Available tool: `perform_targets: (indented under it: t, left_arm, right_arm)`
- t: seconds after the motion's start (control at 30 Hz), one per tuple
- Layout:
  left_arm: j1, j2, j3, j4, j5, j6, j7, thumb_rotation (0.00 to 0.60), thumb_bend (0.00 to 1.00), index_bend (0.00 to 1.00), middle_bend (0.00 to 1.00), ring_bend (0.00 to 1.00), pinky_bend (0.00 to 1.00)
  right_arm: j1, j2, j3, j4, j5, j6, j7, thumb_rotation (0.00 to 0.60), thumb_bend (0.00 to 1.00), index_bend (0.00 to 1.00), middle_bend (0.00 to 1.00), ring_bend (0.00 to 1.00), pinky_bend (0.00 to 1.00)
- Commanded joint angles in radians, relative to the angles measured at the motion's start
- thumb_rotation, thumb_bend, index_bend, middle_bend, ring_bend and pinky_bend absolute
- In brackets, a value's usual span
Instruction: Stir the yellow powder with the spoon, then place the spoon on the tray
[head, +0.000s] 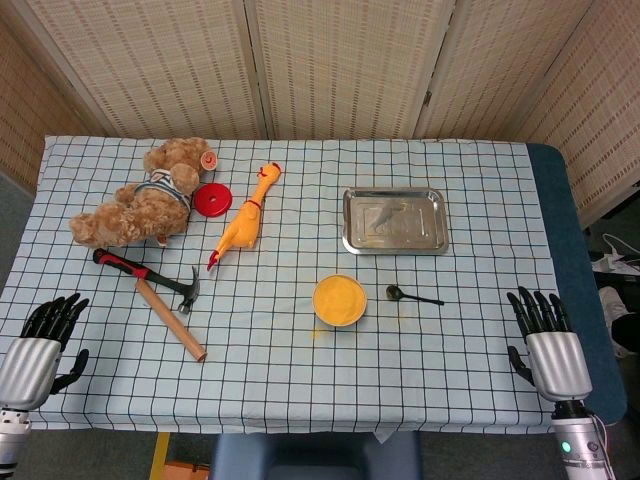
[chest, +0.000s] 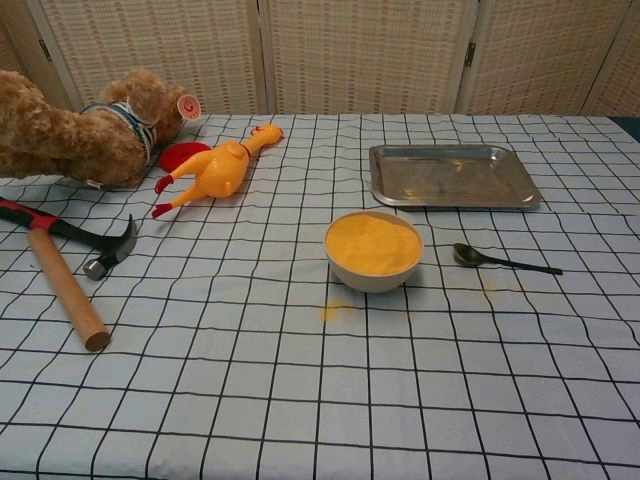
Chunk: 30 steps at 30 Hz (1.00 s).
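meanwhile spoon (head: 412, 295) lies to the right of the bowl (head: 339, 300).

I see yellow powder (chest: 373, 243) in a white bowl (chest: 375, 275), a dark spoon (chest: 500, 261), a silver tray (chest: 454, 176), and a black-checked white cloth (chest: 300, 400).

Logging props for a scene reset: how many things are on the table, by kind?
Toys: 2, teddy bear, rubber chicken
Tools: 2, hammer, wooden rod
Red disc: 1
Bowl of yellow powder: 1
Spoon: 1
Tray: 1
Total: 8
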Motion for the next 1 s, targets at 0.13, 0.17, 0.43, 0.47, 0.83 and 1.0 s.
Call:
perform_targets:
  t: [0.13, 0.17, 0.43, 0.47, 0.83, 1.0]
  left_arm:
    - [0.003, 0.005, 0.001, -0.008, 0.010, 0.011, -0.007, 0.600, 0.46, 0.00, 0.00, 0.00, 0.09]
    - [0.004, 0.007, 0.001, -0.009, 0.011, 0.013, -0.009, 0.600, 0.46, 0.00, 0.00, 0.00, 0.09]
    - [0.009, 0.024, 0.002, -0.006, 0.002, 0.010, -0.051, 0.600, 0.46, 0.00, 0.00, 0.00, 0.09]
    - [0.010, 0.026, 0.001, -0.005, -0.001, 0.010, -0.056, 0.600, 0.46, 0.00, 0.00, 0.00, 0.09]
    - [0.024, 0.059, -0.003, 0.000, -0.010, 0.024, -0.136, 0.600, 0.46, 0.00, 0.00, 0.00, 0.09]
    - [0.028, 0.067, 0.000, 0.002, -0.010, 0.025, -0.156, 0.600, 0.46, 0.00, 0.00, 0.00, 0.09]
  right_arm:
    - [0.013, -0.018, 0.012, 0.012, 0.025, -0.041, 0.040, 0.600, 0.27, 0.09, 0.00, 0.00, 0.00]
    - [0.022, -0.021, 0.019, 0.008, 0.037, -0.060, 0.050, 0.600, 0.27, 0.11, 0.00, 0.00, 0.00]
    - [0.158, -0.102, 0.114, -0.005, 0.132, -0.217, -0.062, 0.600, 0.27, 0.28, 0.00, 0.00, 0.00]
    - [0.173, -0.117, 0.124, -0.003, 0.145, -0.229, -0.080, 0.600, 0.27, 0.33, 0.00, 0.00, 0.00]
    - [0.330, -0.345, 0.223, 0.173, 0.348, -0.359, -0.222, 0.600, 0.27, 0.49, 0.00, 0.00, 0.00]
    - [0.391, -0.429, 0.255, 0.275, 0.458, -0.417, -0.262, 0.600, 0.27, 0.51, 0.00, 0.00, 0.00]
